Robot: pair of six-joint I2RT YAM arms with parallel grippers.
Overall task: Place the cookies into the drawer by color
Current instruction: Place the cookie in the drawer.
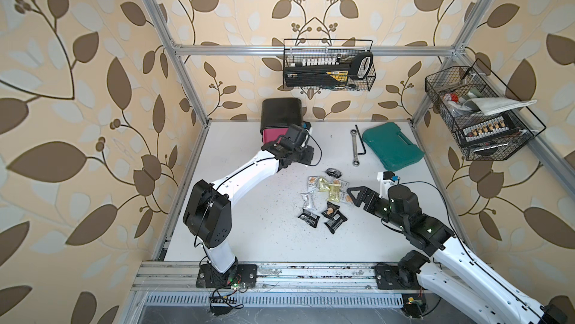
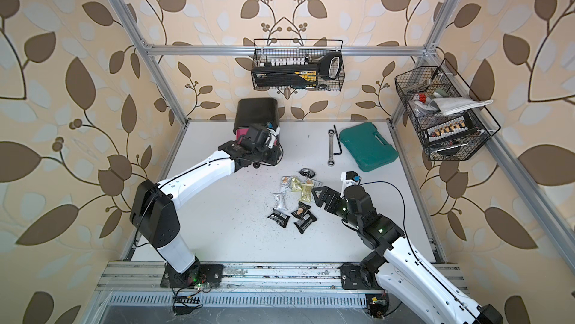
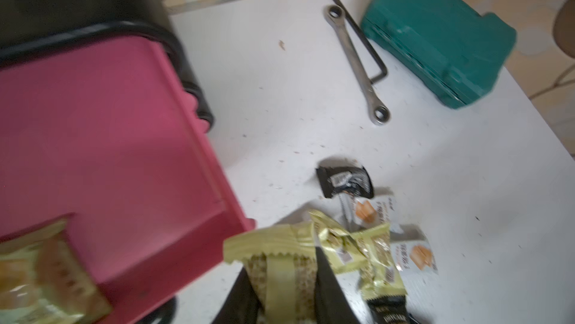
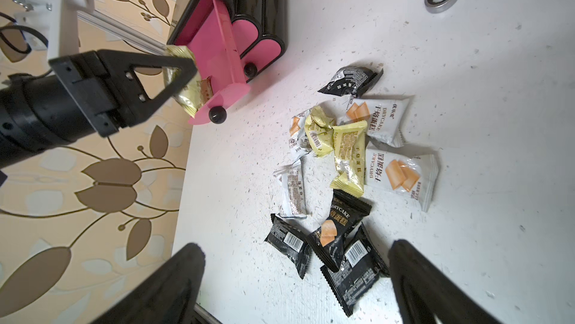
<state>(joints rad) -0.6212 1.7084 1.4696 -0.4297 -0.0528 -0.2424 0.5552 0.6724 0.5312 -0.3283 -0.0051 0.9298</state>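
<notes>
Both top views: drawer unit (image 1: pixel 281 112) stood at the table's (image 1: pixel 242 219) far edge, left arm (image 1: pixel 249 167) over it. Cookies (image 1: pixel 323 195) lay heaped mid-table, right gripper (image 1: pixel 353 196) just beside.

Left wrist: left gripper (image 3: pixel 281 275) pinched a yellow-green packet (image 3: pixel 277 244) by the pulled-out tray (image 3: pixel 109 151).

Right wrist: right gripper spread wide, empty.

Risk, prob.: off-centre release, packet could catch tray rim & fall out.

Table was white, dark-specked; leaf wallpaper (image 1: pixel 77 120) all round.

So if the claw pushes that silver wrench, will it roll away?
Probably not: the wrench lies flat on the table, so it should slide. It looks like solid metal, likely heavy for its size. Lying so flat, it may be hard to pinch.
</notes>
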